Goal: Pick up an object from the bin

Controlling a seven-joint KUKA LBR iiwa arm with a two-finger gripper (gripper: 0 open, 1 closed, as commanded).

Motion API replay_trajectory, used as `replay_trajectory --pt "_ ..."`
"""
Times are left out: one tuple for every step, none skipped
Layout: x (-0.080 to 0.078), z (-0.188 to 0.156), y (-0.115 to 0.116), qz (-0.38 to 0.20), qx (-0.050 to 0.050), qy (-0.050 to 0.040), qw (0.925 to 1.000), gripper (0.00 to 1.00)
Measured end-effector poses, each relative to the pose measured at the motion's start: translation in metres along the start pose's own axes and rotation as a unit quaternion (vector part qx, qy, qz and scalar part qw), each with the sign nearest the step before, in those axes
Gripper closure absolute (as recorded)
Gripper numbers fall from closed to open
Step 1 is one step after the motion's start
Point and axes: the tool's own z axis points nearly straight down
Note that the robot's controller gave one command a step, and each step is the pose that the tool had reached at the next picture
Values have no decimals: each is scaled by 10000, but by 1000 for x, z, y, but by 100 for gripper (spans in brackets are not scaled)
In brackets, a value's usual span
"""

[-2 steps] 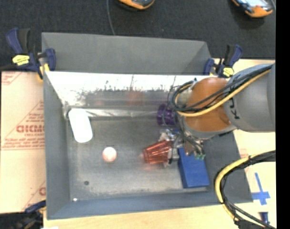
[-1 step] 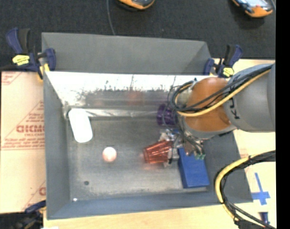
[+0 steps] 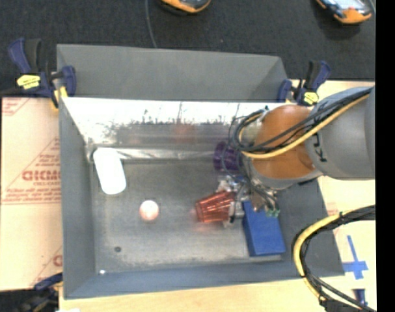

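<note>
The red ribbed plastic piece (image 3: 213, 209) lies on its side on the floor of the bin (image 3: 77, 194). The gripper (image 3: 237, 203) sits at its right end, touching it or nearly so. A grab this far off-centre could let the rounded piece roll away leftward, or the tool could snag the blue block (image 3: 263, 234) just right of it. Whether the gripper is released or clenched I cannot tell. Behind the red piece is a purple thing (image 3: 223, 156), left of it a pink ball (image 3: 149, 210), and farther left a white cylinder (image 3: 110, 171).
</note>
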Motion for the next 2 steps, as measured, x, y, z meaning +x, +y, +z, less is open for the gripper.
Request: replay_trajectory --pt "0 -1 0 0 2 -8 10000 100" --pt "-1 -9 -1 0 3 -16 10000 100"
